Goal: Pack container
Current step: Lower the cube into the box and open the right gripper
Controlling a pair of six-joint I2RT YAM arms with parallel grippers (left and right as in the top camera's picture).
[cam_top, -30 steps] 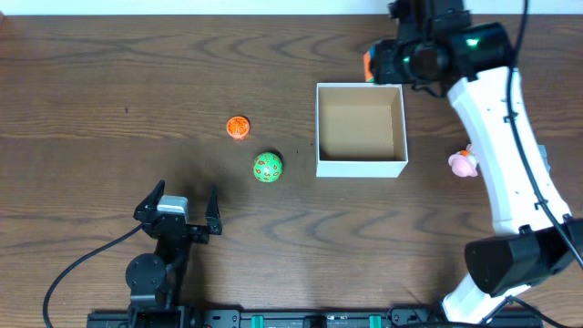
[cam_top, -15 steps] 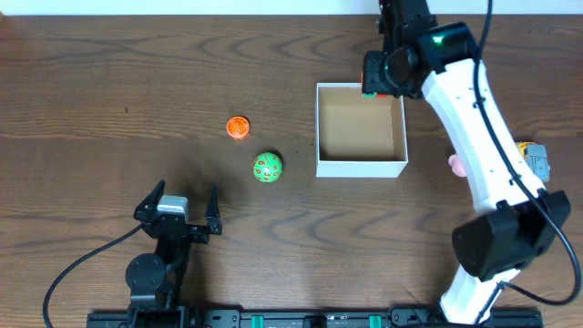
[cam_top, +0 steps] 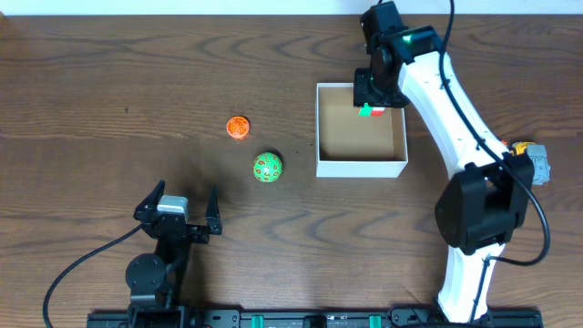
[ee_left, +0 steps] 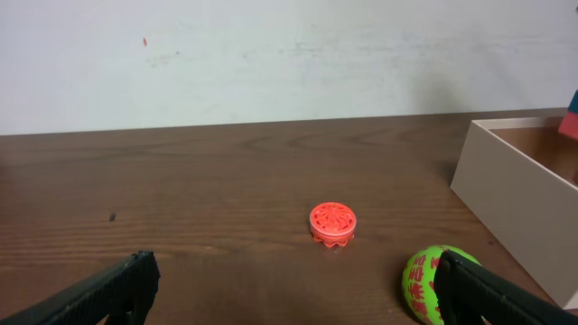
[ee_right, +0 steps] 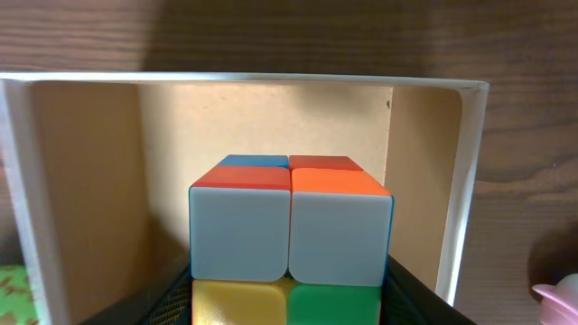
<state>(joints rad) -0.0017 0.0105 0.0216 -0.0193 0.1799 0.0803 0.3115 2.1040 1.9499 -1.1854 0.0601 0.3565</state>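
Tabletop [cam_top: 109, 82]: dark wood. Container [cam_top: 361, 168] sits right of centre in the overhead frame, with nothing resting on its floor. Right claw [cam_top: 370, 106] is clamped on a colour cube [ee_right: 291, 226] above the container's upper-right corner; judged to be the first item, not yet released. Left claw [cam_top: 182, 197], lower left, is wide and empty. Green ball [cam_top: 267, 166] and orange disc [cam_top: 238, 128] lie outside, unpacked.

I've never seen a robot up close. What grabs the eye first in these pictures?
The colourful puzzle cube stands out: the right gripper holds it over the far side of the white-walled container. Left of the container, an orange disc and a green ball lie on the dark wooden table. The left gripper sits open near the front edge.
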